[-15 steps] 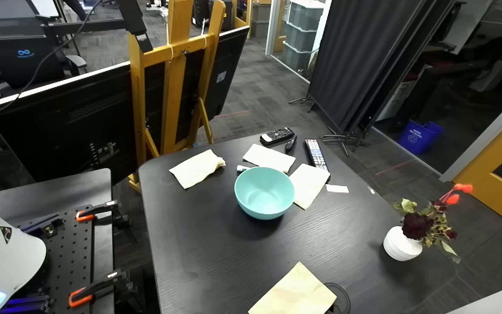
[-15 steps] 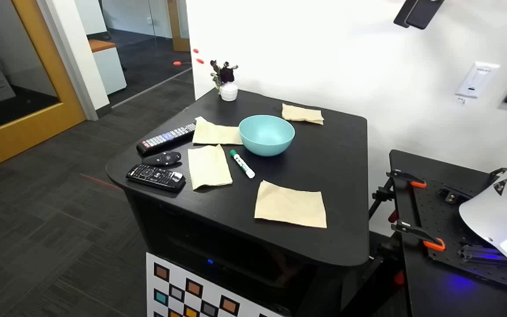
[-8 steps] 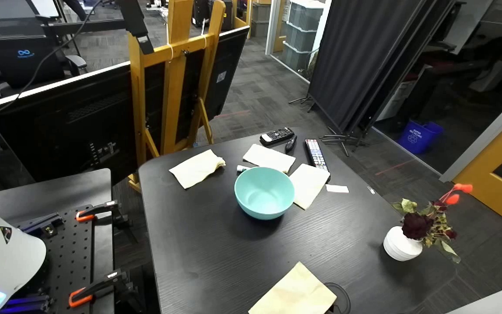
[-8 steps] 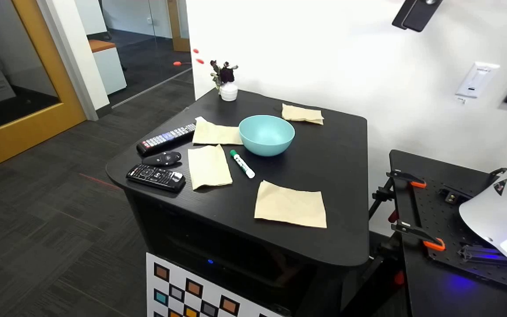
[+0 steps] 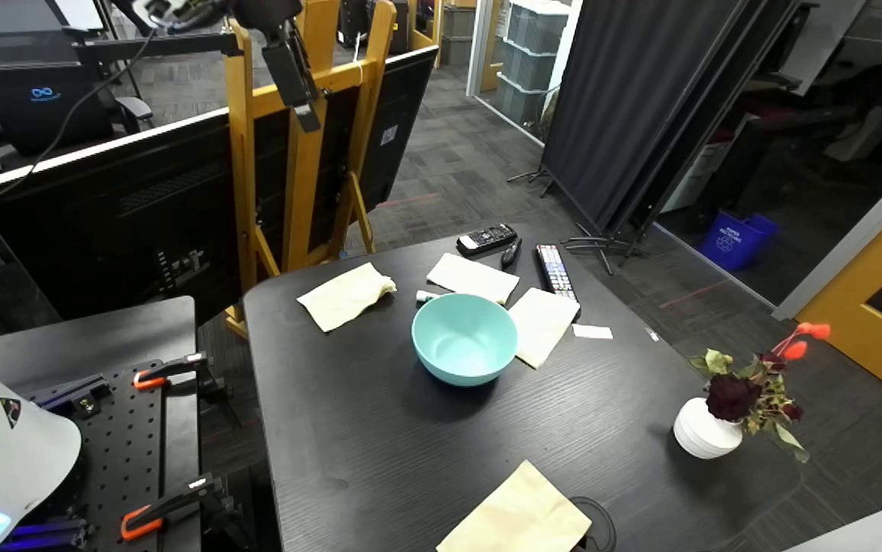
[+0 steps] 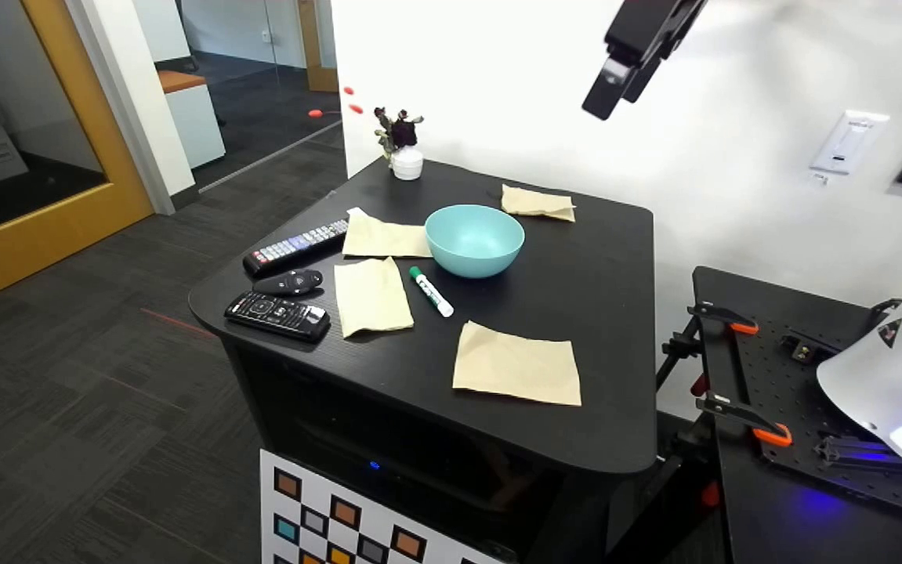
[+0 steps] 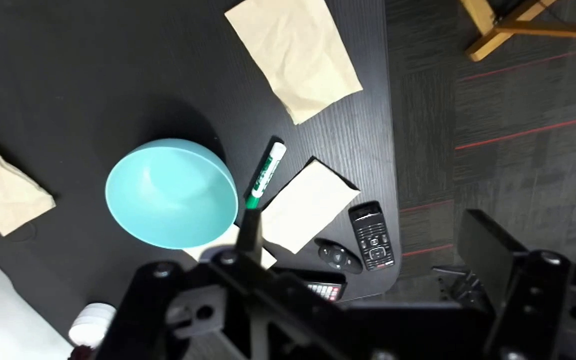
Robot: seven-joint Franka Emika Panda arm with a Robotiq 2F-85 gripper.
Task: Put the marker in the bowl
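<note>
The light teal bowl [image 6: 474, 241] stands upright on the black table [image 6: 568, 290], and no object shows inside it in the wrist view [image 7: 170, 195]. The marker, white with green print and a green cap [image 6: 431, 291], lies on the table beside the bowl, apart from it. It shows whole in the wrist view [image 7: 266, 172]; in an exterior view only its white end [image 5: 426, 296] shows past the bowl's rim. My gripper [image 7: 363, 217] is open and empty, its two fingers wide apart. It hangs in the air well above the table in both exterior views [image 5: 306, 115] [image 6: 611, 94].
Tan paper napkins lie round the bowl, one [image 6: 372, 296] close beside the marker and one [image 6: 517, 364] toward the robot base. Several black remotes [image 6: 278, 315] lie near the table's edge. A white flower pot [image 6: 407, 164] stands in a corner. A white wall [image 6: 537, 94] borders one side.
In both exterior views my gripper has come lower and farther out over the table side; before, only a tip showed at the top. The marker and bowl have not moved.
</note>
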